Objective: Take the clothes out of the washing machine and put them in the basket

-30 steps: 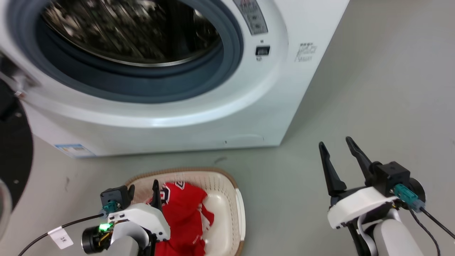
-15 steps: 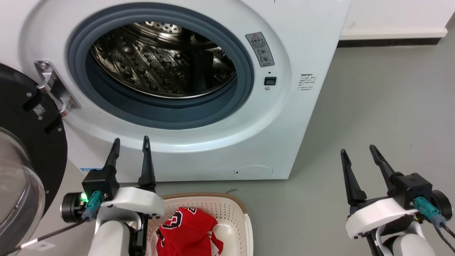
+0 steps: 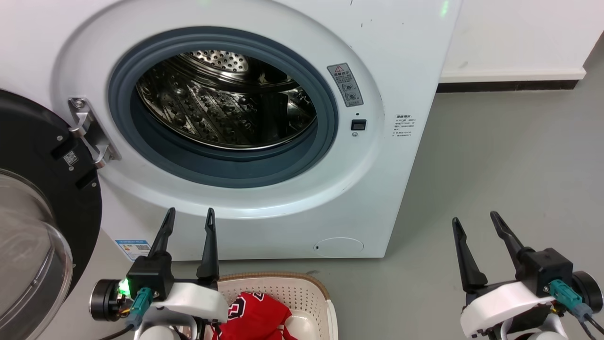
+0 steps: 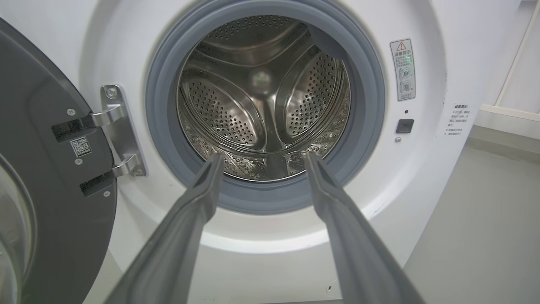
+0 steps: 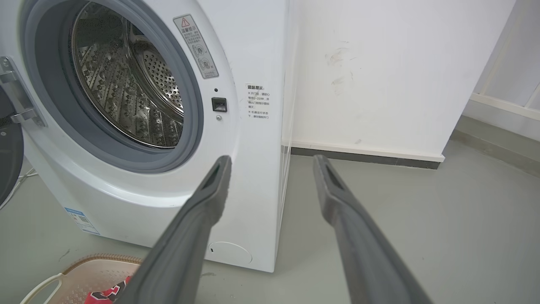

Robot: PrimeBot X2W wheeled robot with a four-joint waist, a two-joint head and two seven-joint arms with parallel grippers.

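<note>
Left end effector: your left end effector sits at the lower left of the head view, its two dark fingers spread apart with nothing between them. The tips point up at the white front panel just below the porthole.
Left wrist view: along those fingers you look straight into the drum. The two tips frame the lower edge of the opening without touching it.
Right end effector: your right end effector is at the lower right, above the grey floor. Its fingers are parted and carry nothing, and it is well apart from the machine's front corner.
Jersey: the red jersey lies crumpled inside the basket with some white and black lettering facing up. Its left part is hidden behind your left wrist and its lower part is cut off by the bottom edge.
Basket: the cream basket with its brown woven rim stands on the floor just in front of the washing machine, below and to the right of your left end effector.
Washing machine: the white washing machine stands on the floor in front of a white wall.
Door: the black-rimmed glass door is swung wide open to the left on a metal hinge.
Porthole: a grey gasket rings the opening, and behind it you see perforated steel and raised ribs.
</note>
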